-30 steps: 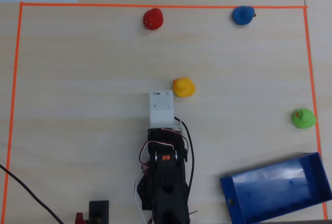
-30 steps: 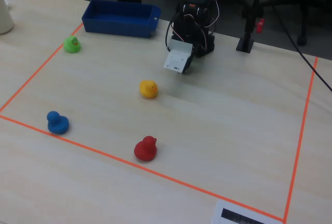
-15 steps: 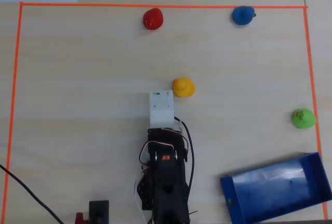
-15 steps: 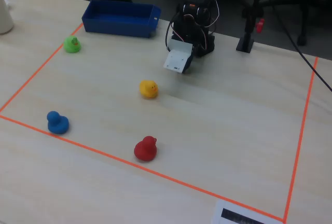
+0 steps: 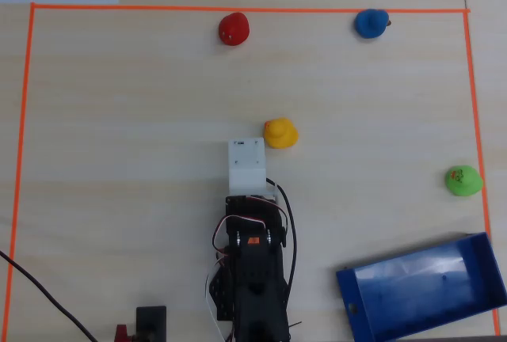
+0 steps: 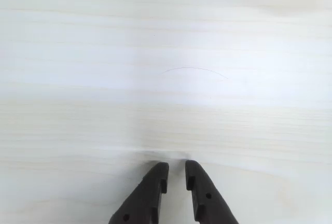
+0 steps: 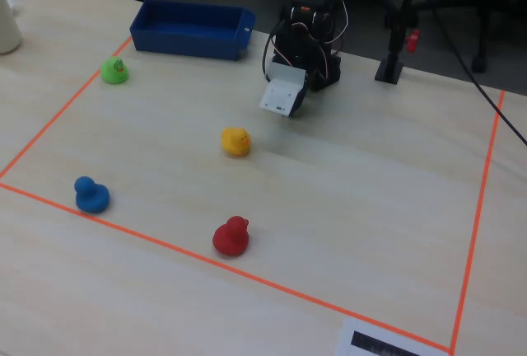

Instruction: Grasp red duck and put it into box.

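The red duck (image 5: 234, 29) (image 7: 231, 236) sits upright by the orange tape line, far from the arm. The box (image 5: 420, 290) (image 7: 189, 43), a shallow blue tray, lies beside the arm's base with nothing in it. In the wrist view my gripper (image 6: 176, 164) hangs low over bare table, its dark jaws nearly together with a narrow gap and nothing between them. In the overhead view the white wrist housing (image 5: 246, 164) hides the jaws. The red duck is out of the wrist view.
A yellow duck (image 5: 280, 133) (image 7: 235, 141) stands just beside the wrist housing. A blue duck (image 5: 371, 23) (image 7: 90, 194) and a green duck (image 5: 463, 180) (image 7: 114, 70) sit near the orange tape border (image 5: 238, 10). A small black stand (image 7: 389, 67) is by the base.
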